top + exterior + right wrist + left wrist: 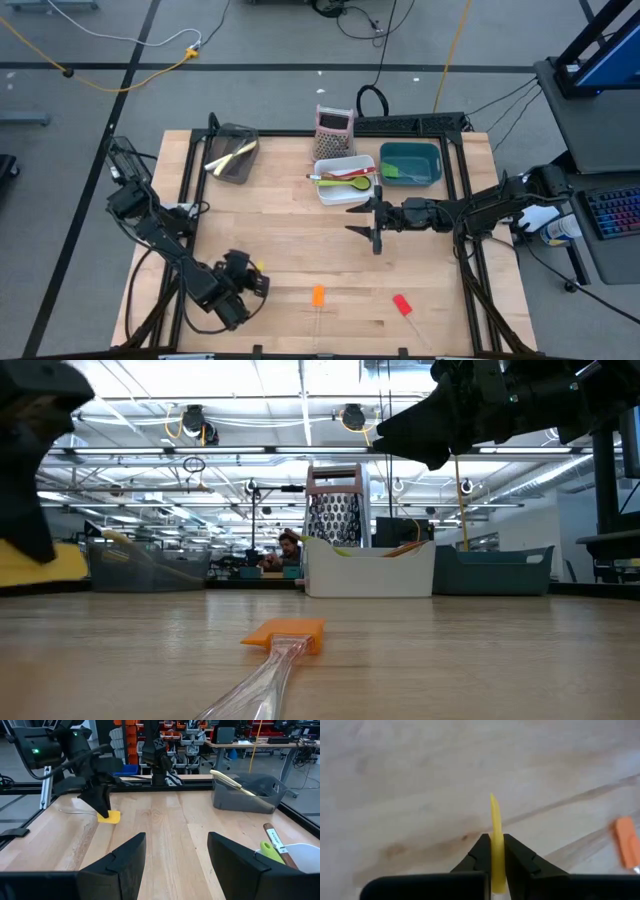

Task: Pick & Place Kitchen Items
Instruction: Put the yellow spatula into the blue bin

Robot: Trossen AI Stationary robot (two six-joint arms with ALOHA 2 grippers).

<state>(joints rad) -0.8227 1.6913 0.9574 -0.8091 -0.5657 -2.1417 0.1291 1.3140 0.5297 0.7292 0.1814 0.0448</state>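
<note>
My left gripper [250, 277] is at the table's near left, shut on a spatula with a yellow head [111, 816] and a clear handle [75, 811]. An orange-headed spatula [317, 296] and a red-headed one [402, 305] lie flat on the table near its front edge. My right gripper [175, 860] hangs open above the table's middle, pointing level toward the left side, with nothing between its fingers. The white bin [333, 192] holds a green spoon and other utensils. A green spatula lies in the teal bin [425, 152]. My left gripper pinches the spatula's yellow head [495, 827] between its two fingers [479, 851], one on each flat face. They come from above, slanting down. The head stands on edge, low over the wood, with the clear handle trailing off beside it. Whether it is clear of the table I cannot tell.
A dark grey plastic bin [232, 158] with a cream-handled knife stands at the far left. The pink-and-silver grater [333, 124] is upright behind the white bin. Bare wood lies between the two arms.
</note>
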